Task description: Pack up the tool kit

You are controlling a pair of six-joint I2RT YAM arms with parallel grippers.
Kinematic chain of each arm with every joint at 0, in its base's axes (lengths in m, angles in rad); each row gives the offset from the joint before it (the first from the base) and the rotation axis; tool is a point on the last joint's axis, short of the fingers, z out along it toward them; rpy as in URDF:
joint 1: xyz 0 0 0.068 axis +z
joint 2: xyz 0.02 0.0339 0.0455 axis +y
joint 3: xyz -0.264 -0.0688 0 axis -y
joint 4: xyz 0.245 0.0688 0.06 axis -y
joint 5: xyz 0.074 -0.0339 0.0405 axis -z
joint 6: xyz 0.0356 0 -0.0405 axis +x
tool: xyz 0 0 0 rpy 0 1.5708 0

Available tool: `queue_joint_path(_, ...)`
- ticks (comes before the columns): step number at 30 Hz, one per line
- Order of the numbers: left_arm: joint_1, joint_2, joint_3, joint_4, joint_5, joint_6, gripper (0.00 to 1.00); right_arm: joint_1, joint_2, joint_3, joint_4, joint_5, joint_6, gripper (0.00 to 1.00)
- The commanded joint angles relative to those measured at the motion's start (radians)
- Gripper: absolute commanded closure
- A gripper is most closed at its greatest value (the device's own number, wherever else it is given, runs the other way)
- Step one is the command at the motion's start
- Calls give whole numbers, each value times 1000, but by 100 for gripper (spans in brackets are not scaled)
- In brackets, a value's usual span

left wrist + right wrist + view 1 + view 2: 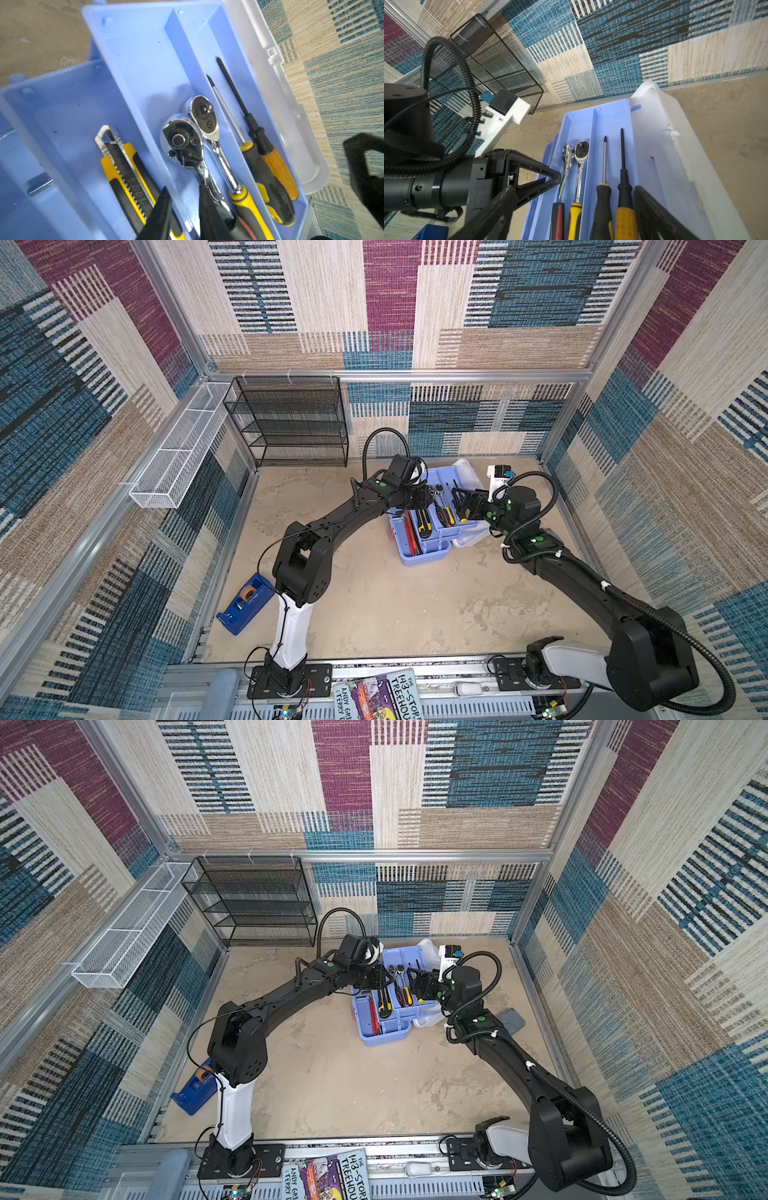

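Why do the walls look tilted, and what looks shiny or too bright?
In both top views the wide lens makes the silver metal frame posts splay outward; in the left wrist view light glints off the chrome ratchet heads; in the right wrist view the white plastic toolbox lid looks washed out.

Open blue toolbox on the desk, white lid tipped back. Two shiny ratchets side by side in the top tray. Two screwdrivers in the next slot. Yellow-and-black knife one tray lower.
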Motion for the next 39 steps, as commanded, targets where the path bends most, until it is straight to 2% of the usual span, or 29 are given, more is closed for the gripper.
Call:
queue_joint_path(1,9,9,-20,-133,-58,11,74,-1,-25,15,-37,73,-44,7)
queue_joint_path(5,15,3,-36,-122,-56,6,74,-2,-45,3,-63,182,-63,1)
queue_joint_path(8,17,1,-36,-127,-59,9,74,-21,-59,-15,-63,204,-67,0)
queue_joint_path(17,20,-2,-38,-133,-56,12,74,-190,-98,-78,-26,6,-48,0)
queue_joint_path(28,20,-9,-48,-133,-51,10,75,-248,-65,-151,50,-156,10,0)
queue_joint_path(39,22,-23,-54,-130,-53,16,75,-263,-40,-187,162,-332,140,0)
